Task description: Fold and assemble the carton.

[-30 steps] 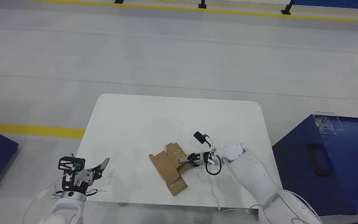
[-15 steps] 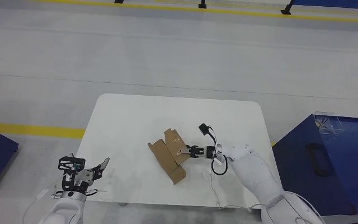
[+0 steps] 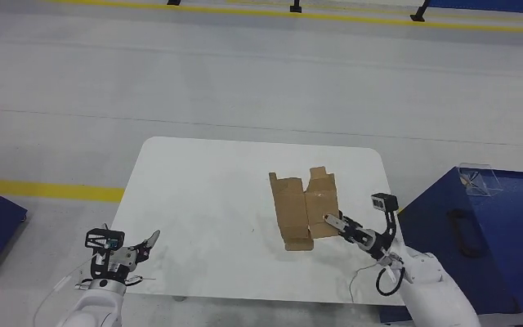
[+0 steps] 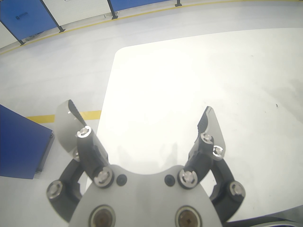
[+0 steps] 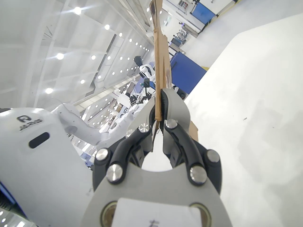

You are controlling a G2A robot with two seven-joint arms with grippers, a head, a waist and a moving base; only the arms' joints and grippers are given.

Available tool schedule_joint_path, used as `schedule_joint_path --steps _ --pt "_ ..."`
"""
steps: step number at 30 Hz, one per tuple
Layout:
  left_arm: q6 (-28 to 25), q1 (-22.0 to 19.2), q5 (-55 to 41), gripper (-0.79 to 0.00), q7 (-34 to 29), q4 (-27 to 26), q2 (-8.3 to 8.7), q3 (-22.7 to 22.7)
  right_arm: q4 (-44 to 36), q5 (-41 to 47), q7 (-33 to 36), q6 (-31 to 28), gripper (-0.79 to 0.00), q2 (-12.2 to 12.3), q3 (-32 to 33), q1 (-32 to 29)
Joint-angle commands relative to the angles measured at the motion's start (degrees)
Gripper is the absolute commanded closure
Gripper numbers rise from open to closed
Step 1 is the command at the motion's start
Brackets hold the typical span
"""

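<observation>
The carton is a flat brown cardboard blank with notched flaps, lifted over the right half of the white table. My right gripper is shut on its right edge. In the right wrist view the carton stands edge-on, pinched between the two fingers of the right gripper. My left gripper hangs open at the table's front left corner, far from the carton. The left wrist view has that left gripper with its fingers spread wide and nothing between them.
A blue cabinet stands just right of the table, with a clear plastic holder on top. Another blue panel sits at floor level beside the table's left edge. The table's left half is bare white surface.
The right gripper has carried the carton from the table's front centre up and to the right, turning it more upright. The left arm has stayed put.
</observation>
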Motion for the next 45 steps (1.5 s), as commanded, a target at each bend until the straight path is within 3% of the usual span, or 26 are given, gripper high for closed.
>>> schedule_joint_path --steps 1,4,21,27,31,39,45 --pt "0.0 0.0 0.0 -0.785 0.0 0.0 0.00 0.0 -4.1 3.0 1.2 1.2 0.000 1.4 4.7 -5.3" --pt "0.0 0.0 0.0 -0.785 0.0 0.0 0.00 0.0 -7.3 8.4 5.9 5.9 0.000 3.2 8.7 -9.1" --pt "0.0 0.0 0.0 -0.785 0.0 0.0 0.00 0.0 -8.7 9.3 6.1 7.1 0.000 3.0 7.4 -9.2" --pt "0.0 0.0 0.0 -0.785 0.0 0.0 0.00 0.0 -11.7 22.5 9.1 9.1 0.000 1.5 0.0 -3.2" --pt "0.0 0.0 0.0 -0.785 0.0 0.0 0.00 0.0 -16.1 26.6 11.2 11.2 0.000 0.8 -3.0 1.1" --pt "0.0 0.0 0.0 -0.785 0.0 0.0 0.00 0.0 -26.0 31.8 11.6 17.4 0.000 0.3 -1.7 3.2" --pt "0.0 0.0 0.0 -0.785 0.0 0.0 0.00 0.0 -26.1 32.3 11.8 17.9 0.000 0.3 -1.6 3.2"
